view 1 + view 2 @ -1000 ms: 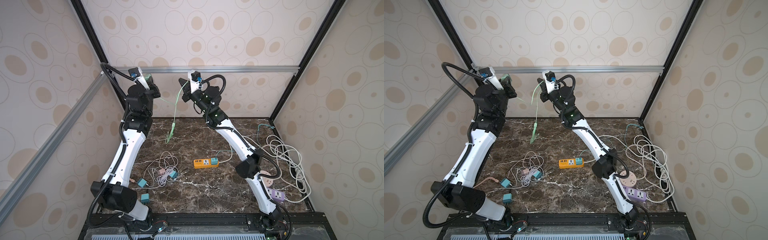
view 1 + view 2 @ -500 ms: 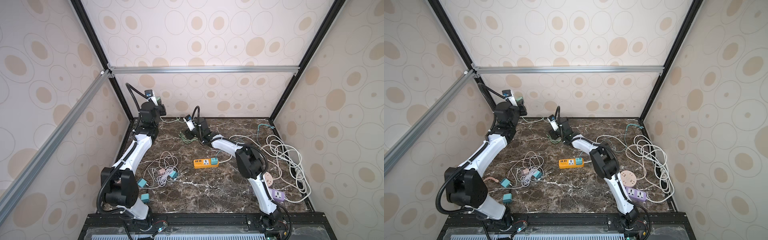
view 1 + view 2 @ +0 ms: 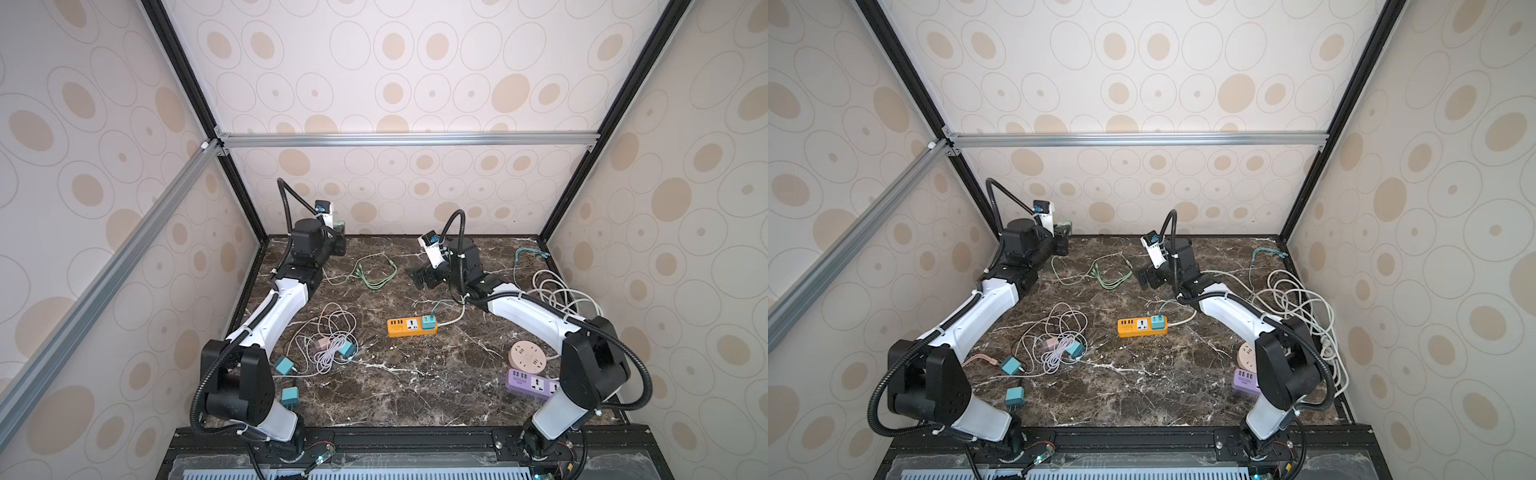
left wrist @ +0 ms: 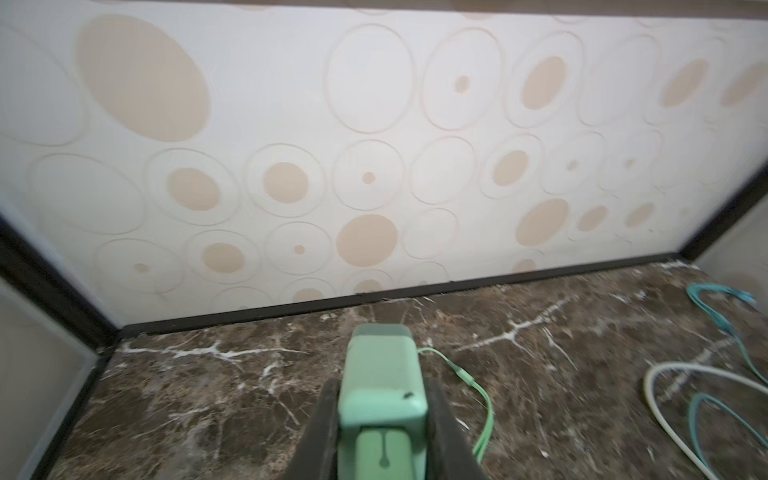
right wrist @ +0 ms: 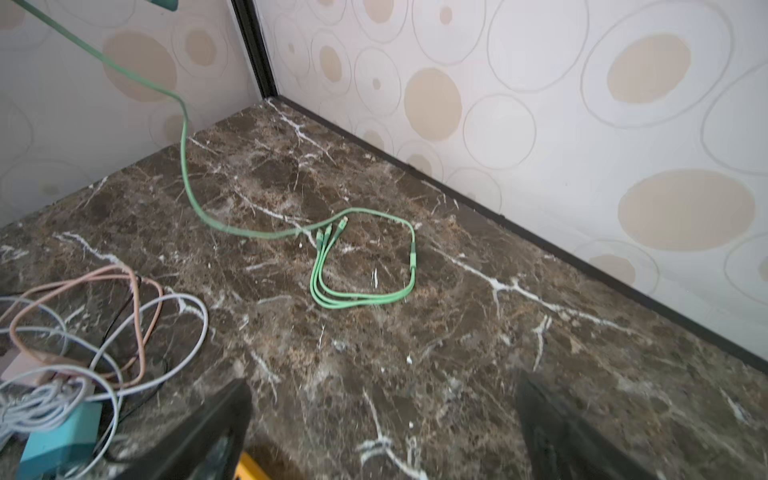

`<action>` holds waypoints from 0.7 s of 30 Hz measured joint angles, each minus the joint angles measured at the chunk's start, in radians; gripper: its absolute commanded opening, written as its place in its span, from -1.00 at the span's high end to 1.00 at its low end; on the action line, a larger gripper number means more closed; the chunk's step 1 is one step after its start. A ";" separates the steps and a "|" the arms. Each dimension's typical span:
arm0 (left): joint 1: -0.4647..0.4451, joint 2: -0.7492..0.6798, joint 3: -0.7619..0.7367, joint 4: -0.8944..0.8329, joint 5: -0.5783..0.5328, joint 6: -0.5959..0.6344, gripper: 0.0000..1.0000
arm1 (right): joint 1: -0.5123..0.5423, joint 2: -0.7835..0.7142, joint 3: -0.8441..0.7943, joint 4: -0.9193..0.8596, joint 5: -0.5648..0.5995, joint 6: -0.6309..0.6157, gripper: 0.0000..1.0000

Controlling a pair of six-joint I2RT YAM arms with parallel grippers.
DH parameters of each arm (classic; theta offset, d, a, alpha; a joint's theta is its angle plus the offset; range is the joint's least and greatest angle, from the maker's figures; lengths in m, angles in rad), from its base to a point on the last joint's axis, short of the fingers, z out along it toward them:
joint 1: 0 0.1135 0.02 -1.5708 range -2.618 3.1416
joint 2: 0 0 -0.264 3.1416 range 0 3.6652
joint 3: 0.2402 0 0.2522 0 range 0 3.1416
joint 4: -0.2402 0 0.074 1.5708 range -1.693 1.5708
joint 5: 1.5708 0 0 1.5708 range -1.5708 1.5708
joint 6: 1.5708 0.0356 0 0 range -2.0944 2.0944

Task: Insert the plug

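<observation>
Left wrist view, left tool [image 4: 382, 390] pinching one green plug [image 4: 382, 361], one green cable [image 4: 484, 405] trailing, right tool [image 5: 382, 386] spread.

The left arm [image 3: 274, 316] and right arm [image 3: 528, 311], raised near the top rail [image 3: 407, 139] a second earlier, have been lowered to the back of the counter [image 3: 415, 374]. The right end effector [image 5: 382, 395] has been opened, and the green cable [image 5: 412, 257], previously hung between them, is laid on the marble. The green plug [image 4: 382, 365] has been carried down in the left end effector [image 4: 383, 392].
</observation>
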 measured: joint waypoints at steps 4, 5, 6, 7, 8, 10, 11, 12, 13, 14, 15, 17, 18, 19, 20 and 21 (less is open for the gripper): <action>-0.045 -0.002 -0.032 -0.069 0.129 0.105 1.00 | -0.019 -0.097 -0.084 -0.061 0.024 0.037 -0.99; -0.062 -0.002 -0.040 -0.096 0.158 0.138 1.00 | -0.024 -0.123 -0.103 -0.070 0.031 0.044 -0.99; -0.077 -0.002 -0.046 -0.121 0.177 0.170 1.00 | -0.028 -0.151 -0.125 -0.075 0.037 0.050 -0.99; -0.094 0.000 -0.047 -0.150 0.191 0.204 1.00 | -0.032 -0.178 -0.145 -0.079 0.047 0.053 -0.99; -0.114 0.004 -0.047 -0.174 0.203 0.239 1.00 | -0.034 -0.205 -0.166 -0.080 0.060 0.059 -0.99; -0.162 0.017 -0.047 -0.217 0.225 0.303 1.00 | -0.037 -0.256 -0.203 -0.083 0.093 0.068 -0.99; -0.185 0.030 -0.044 -0.242 0.235 0.332 1.00 | -0.038 -0.283 -0.223 -0.084 0.114 0.073 -0.99; -0.204 0.047 -0.036 -0.271 0.245 0.358 1.00 | -0.038 -0.306 -0.240 -0.084 0.130 0.078 -0.99; -0.222 0.066 -0.029 -0.292 0.254 0.382 1.00 | -0.040 -0.327 -0.256 -0.083 0.145 0.081 -0.99; -0.241 0.089 -0.020 -0.319 0.262 0.406 1.00 | -0.041 -0.348 -0.272 -0.081 0.159 0.085 -0.99; -0.257 0.112 -0.011 -0.343 0.266 0.431 1.00 | -0.043 -0.367 -0.289 -0.079 0.171 0.089 -0.99; -0.281 0.150 0.000 -0.386 0.267 0.468 1.00 | -0.046 -0.399 -0.318 -0.074 0.190 0.094 -0.99; -0.294 0.168 0.005 -0.409 0.267 0.488 1.00 | -0.048 -0.414 -0.333 -0.072 0.195 0.098 -0.99; -0.304 0.180 0.008 -0.426 0.270 0.504 1.00 | -0.048 -0.424 -0.343 -0.072 0.200 0.101 -0.99; -0.314 0.192 0.010 -0.446 0.272 0.522 1.00 | -0.048 -0.434 -0.354 -0.072 0.207 0.109 -0.99; -0.322 0.200 0.010 -0.461 0.280 0.539 1.00 | -0.048 -0.442 -0.359 -0.076 0.213 0.116 -0.99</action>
